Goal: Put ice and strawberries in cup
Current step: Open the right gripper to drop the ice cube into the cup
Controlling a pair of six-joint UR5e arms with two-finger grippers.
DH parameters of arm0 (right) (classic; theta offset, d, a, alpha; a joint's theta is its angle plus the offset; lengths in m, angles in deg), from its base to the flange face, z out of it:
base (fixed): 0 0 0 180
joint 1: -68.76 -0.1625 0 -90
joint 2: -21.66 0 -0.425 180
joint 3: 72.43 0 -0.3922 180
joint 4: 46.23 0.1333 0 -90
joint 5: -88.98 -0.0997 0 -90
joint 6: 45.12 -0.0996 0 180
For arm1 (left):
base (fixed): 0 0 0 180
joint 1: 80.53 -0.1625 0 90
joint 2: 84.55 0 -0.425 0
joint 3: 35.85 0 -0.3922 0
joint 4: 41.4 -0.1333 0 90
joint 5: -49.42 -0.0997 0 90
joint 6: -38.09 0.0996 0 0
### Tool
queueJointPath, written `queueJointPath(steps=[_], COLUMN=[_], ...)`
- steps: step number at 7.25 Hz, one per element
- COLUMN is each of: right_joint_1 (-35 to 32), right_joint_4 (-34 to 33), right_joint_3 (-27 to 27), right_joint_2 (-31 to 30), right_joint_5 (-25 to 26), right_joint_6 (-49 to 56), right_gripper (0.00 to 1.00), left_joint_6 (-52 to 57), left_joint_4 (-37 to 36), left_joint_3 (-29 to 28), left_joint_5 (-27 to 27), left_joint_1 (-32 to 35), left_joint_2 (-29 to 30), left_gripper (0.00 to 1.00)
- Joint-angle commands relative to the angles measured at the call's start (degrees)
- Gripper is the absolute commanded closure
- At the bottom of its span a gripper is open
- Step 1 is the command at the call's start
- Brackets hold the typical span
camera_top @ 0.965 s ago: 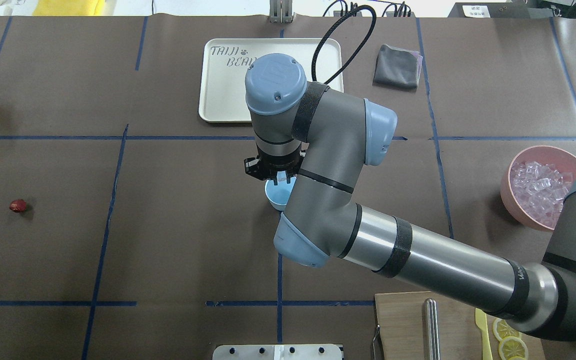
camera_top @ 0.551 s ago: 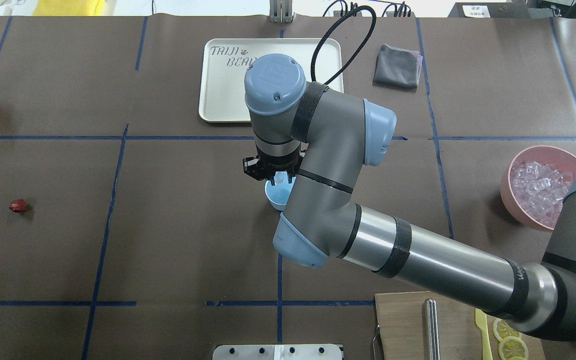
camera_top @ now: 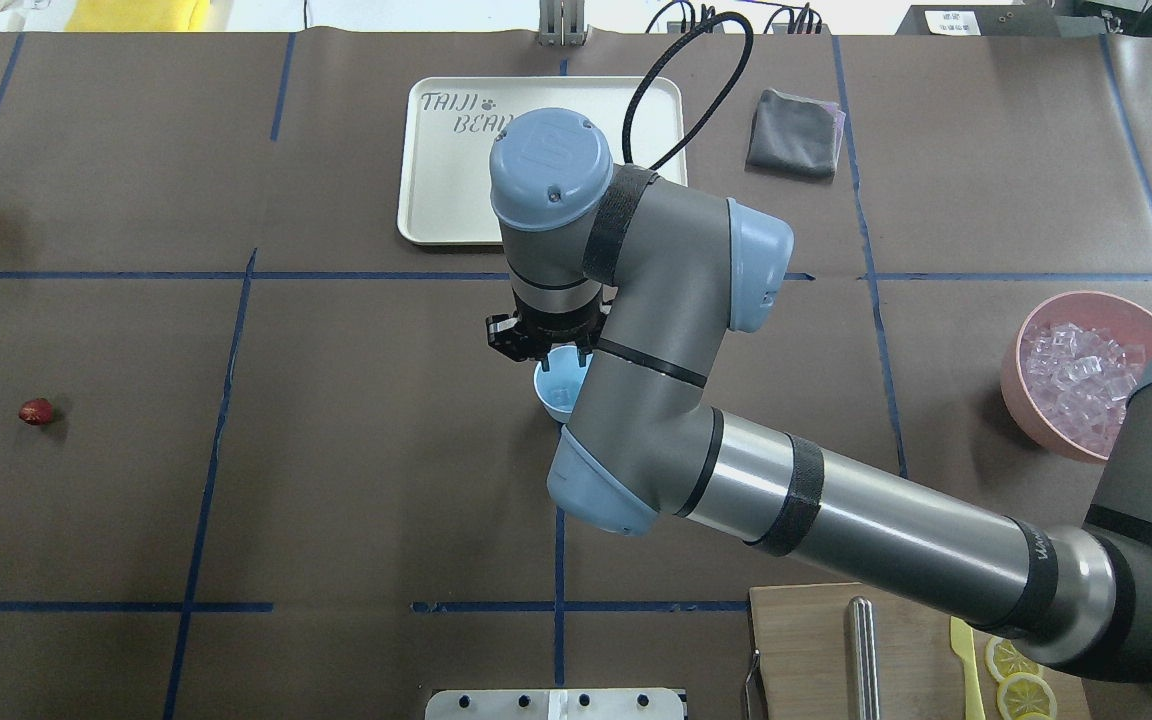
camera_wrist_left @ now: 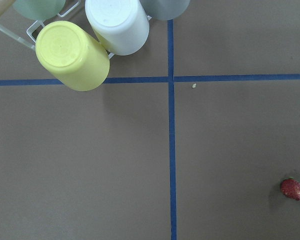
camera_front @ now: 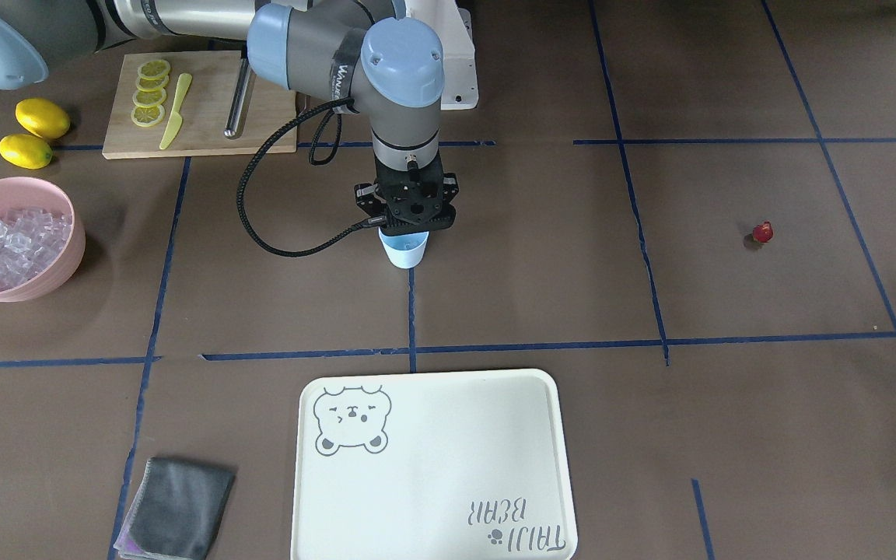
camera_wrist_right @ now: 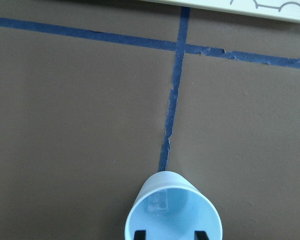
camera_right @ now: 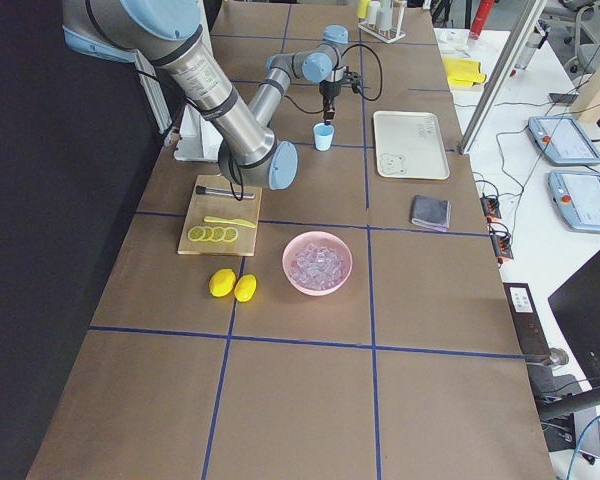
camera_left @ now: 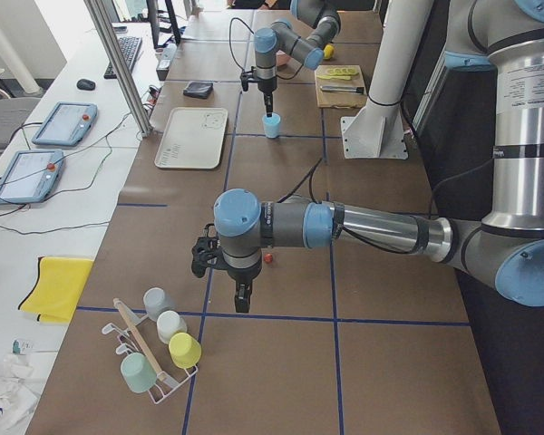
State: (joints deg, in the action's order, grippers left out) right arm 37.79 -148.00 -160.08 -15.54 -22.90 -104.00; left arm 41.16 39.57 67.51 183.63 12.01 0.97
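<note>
The light-blue cup (camera_top: 556, 398) stands mid-table, also in the front view (camera_front: 404, 253) and the right wrist view (camera_wrist_right: 173, 210). One clear ice cube (camera_wrist_right: 160, 204) lies inside it. My right gripper (camera_top: 548, 347) hangs straight above the cup, open and empty, its fingertips (camera_wrist_right: 140, 234) apart over the rim. More ice (camera_top: 1076, 372) fills the pink bowl (camera_top: 1019, 400) at the right. The red strawberry (camera_top: 35, 411) lies alone far left, also in the left wrist view (camera_wrist_left: 291, 189). My left gripper (camera_left: 242, 294) hangs near the strawberry (camera_left: 268, 258); I cannot tell whether it is open.
A cream tray (camera_top: 436, 200) and a grey cloth (camera_top: 791, 135) lie beyond the cup. A cutting board (camera_front: 199, 117) with lemon slices, a yellow knife and a steel bar, and two lemons (camera_front: 32, 132), sit near the robot's base. A rack of cups (camera_wrist_left: 90, 40) stands near the left gripper.
The ice cube held between my right gripper's fingers over the cup has dropped into the cup. The fingers have let go. The arm has stayed in place.
</note>
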Motion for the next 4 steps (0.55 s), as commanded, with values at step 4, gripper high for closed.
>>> queueJointPath(steps=[4], right_joint_1=[-5.6], right_joint_4=[-6.7], right_joint_3=[-9.6], right_joint_2=[-0.5], right_joint_5=[-1.3], right_joint_6=[0.3], right_gripper=[0.00], left_joint_6=[0.0], left_joint_4=[0.0], left_joint_3=[0.1], left_joint_5=[0.0], left_joint_1=[0.0], left_joint_2=[0.0], left_gripper=[0.00])
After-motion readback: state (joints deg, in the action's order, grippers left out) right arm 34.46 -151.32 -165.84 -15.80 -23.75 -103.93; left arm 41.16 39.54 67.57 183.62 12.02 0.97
